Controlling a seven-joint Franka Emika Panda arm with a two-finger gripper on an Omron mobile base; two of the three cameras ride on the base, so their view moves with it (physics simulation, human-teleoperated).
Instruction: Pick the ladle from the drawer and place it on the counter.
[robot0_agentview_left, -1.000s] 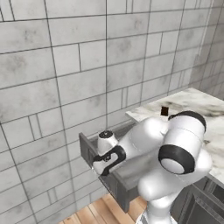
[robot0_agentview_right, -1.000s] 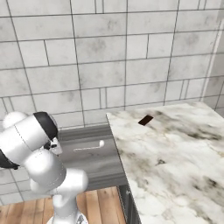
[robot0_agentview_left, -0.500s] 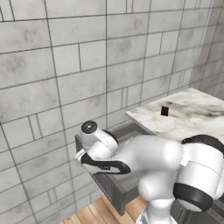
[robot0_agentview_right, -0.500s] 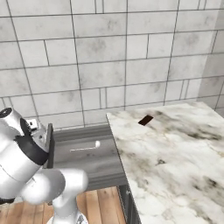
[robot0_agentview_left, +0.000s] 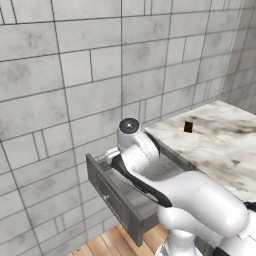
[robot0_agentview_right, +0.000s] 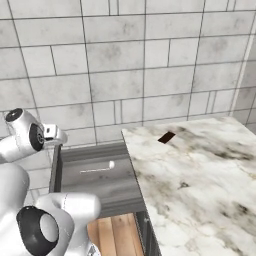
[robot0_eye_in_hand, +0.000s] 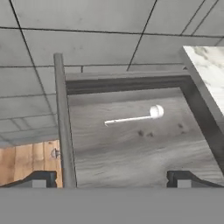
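The drawer (robot0_eye_in_hand: 131, 144) is standing pulled out from under the counter (robot0_agentview_right: 200, 180), and the ladle (robot0_eye_in_hand: 133, 117) is lying flat on its grey floor, alone, clear of every wall. In the hand view the ladle is sitting just above the middle of the frame, its long axis running nearly level from left to right with a slight upward tilt toward the right; the thin handle is pointing left, toward the drawer front (robot0_eye_in_hand: 64, 131), and the small round head is pointing right, toward the counter edge at the upper right. In the right base view the ladle (robot0_agentview_right: 98, 168) is showing at centre left, again nearly level, head to the right beside the marble.

The gripper (robot0_eye_in_hand: 111, 178) is hanging above the drawer, released, with its jaws standing wide apart and nothing between them; its two dark fingertips (robot0_eye_in_hand: 39, 179) are rising at the bottom of the hand view, the left one over the drawer front, the right one over the drawer floor. Both are well apart from the ladle.

A small dark block (robot0_agentview_right: 166, 137) is resting on the counter near the tiled wall (robot0_agentview_right: 125, 60).
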